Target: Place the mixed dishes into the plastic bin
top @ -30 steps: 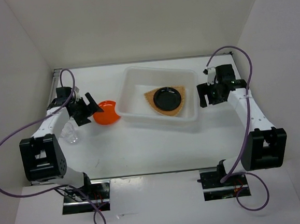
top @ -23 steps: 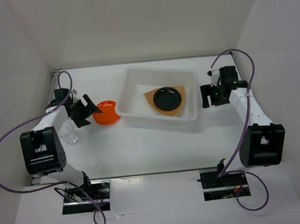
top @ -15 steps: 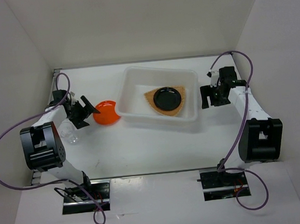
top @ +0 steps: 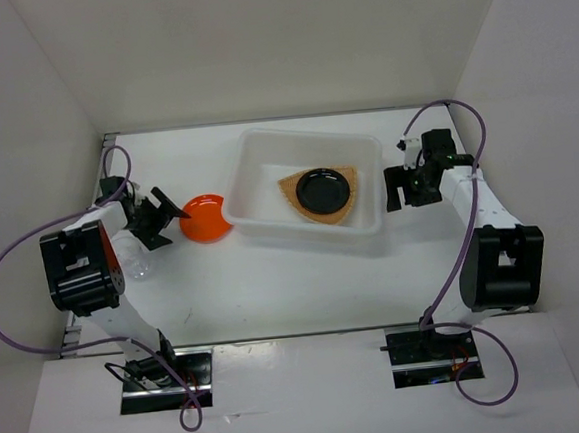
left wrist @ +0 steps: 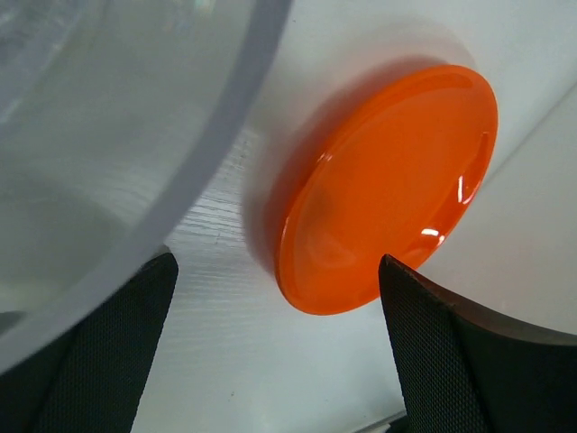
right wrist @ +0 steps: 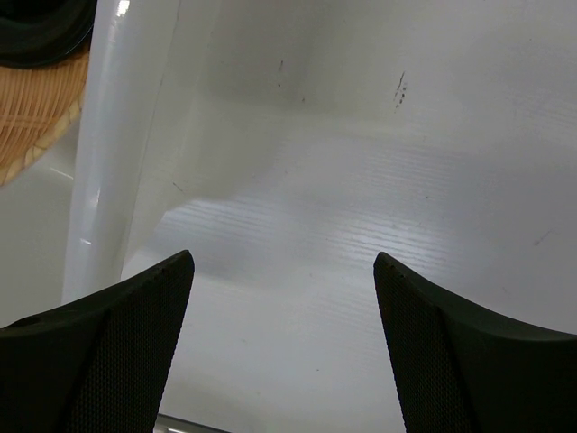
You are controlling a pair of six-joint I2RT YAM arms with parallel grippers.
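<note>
- Left fingers (top: 163,221) spread wide, empty, facing the orange plate (top: 204,216) on the surface (top: 274,278).
- Right fingers (top: 404,192) wide apart, empty, beside the bin (top: 263,138).
- Black plate (top: 324,187) rests on the woven plate (top: 293,191) inside the bin.

Left gripper (top: 164,218) seen low at far left, jaws spread wide. Right gripper (top: 404,193) held low at far right, jaws parted, nothing clasped.

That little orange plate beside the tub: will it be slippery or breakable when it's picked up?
The orange plate looks glossy, with bright glints, so it is probably slippery. It lies flat and shallow on the table, so a push would likely slide it, not tip it. Its thin, even rim suggests something stiff and light.
</note>
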